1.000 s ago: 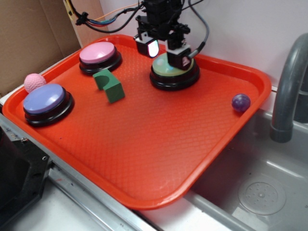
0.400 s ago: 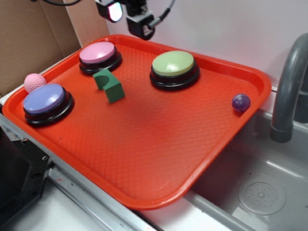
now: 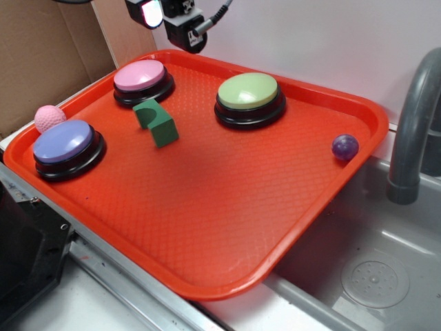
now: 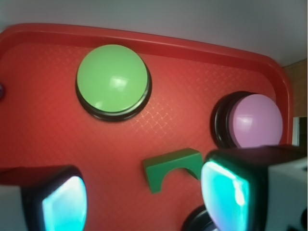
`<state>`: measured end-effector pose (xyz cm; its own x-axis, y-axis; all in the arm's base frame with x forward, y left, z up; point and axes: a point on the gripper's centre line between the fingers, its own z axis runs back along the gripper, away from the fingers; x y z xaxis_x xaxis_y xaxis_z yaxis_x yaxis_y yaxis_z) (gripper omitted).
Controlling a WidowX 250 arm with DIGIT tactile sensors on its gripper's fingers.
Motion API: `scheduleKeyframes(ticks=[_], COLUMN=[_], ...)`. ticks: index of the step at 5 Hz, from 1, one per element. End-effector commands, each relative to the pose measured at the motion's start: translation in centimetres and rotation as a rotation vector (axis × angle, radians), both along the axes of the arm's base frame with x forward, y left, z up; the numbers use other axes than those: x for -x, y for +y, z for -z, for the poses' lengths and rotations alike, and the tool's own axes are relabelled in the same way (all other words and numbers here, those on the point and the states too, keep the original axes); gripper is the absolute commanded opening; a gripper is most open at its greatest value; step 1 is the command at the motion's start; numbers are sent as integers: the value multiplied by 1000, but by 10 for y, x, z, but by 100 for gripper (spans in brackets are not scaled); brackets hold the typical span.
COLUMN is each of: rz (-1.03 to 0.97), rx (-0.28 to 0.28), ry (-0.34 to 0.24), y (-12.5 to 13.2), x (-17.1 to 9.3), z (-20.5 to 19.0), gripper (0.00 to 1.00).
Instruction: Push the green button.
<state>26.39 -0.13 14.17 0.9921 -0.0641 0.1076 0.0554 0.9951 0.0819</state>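
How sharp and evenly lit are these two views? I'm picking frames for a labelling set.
Exterior view: sharp, soft even light, faint shadows beside the green button and the green block. Wrist view: softer, the red tray rim bowed by the lens, a pale glare patch on the green button, and the gripper fingers blurred, their pads glowing cyan.

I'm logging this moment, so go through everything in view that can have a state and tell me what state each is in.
gripper: raised above the tray's far edge, open, holding nothing
green button: uncovered, nothing touching it
pink button: untouched
purple button: untouched
green arch block: lying on the tray
purple ball: resting by the tray's rim
pink ball: outside the tray
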Motion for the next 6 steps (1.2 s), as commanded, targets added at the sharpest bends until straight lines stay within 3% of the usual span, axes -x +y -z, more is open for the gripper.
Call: scheduleKeyframes(ticks=[1, 2, 6], rz=[-6, -9, -42], rx=[25, 57, 62], ry=[-48, -31, -45], y=[10, 14, 8], x=[6, 17, 32], z=[-16, -14, -22], gripper=[100, 100, 100])
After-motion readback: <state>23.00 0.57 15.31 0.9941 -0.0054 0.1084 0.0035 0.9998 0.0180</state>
